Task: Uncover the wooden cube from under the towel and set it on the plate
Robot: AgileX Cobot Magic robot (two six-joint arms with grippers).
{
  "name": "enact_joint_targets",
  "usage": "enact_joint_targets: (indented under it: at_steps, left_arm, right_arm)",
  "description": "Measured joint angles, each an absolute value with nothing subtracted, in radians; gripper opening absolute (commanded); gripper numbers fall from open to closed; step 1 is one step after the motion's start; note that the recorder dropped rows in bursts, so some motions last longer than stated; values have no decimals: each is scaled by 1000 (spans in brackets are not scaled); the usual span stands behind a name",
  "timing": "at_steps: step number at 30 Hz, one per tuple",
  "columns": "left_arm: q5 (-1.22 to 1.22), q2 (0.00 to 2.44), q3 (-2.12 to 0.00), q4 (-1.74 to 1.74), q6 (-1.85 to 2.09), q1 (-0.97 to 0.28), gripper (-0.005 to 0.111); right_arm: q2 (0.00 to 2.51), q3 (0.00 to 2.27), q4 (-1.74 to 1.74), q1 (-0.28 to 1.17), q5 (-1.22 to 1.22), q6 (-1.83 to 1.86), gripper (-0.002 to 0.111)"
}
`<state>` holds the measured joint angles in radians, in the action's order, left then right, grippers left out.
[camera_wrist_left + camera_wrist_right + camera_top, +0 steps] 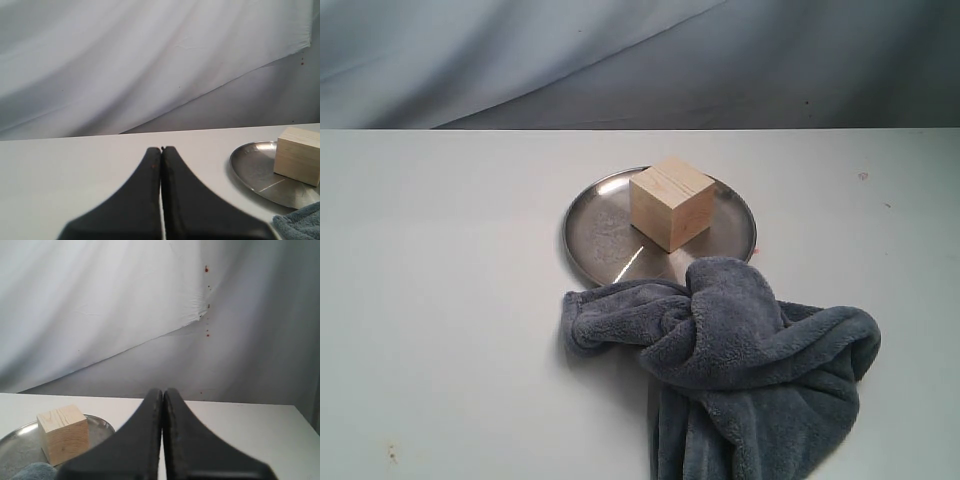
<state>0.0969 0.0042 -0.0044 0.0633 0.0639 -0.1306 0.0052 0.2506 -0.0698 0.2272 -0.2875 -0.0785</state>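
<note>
Wooden cube (pixel 670 203) alone on plate (pixel 595 235) toward bench's (pixel 440 300) far edge, towel (pixel 750 350) heaped over plate's near rim, left gripper (pixel 161 148) and right gripper (pixel 163 390) pressed closed, empty

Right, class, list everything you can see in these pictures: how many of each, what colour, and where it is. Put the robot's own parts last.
wooden cube: one, pale tan, standing on the plate
plate: one, shiny silver, on the table near its middle
towel: one, blue-grey, bunched on the table in front of the plate, reaching its near rim
table: one, white, under everything
backdrop cloth: one, grey-white, hanging behind the table
left gripper: one, black, shut, empty, above the table
right gripper: one, black, shut, empty, above the table
</note>
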Motion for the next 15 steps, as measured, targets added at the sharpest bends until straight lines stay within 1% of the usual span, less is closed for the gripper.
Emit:
enact_joint_targets:
  at_steps: [11, 15]
  left_arm:
    - [97, 4, -4, 63, 64, -131, 0]
    - [97, 4, -4, 63, 64, -131, 0]
  right_arm:
    - [5, 251, -65, 225, -305, -76, 0]
    - [5, 236, -42, 181, -306, -74, 0]
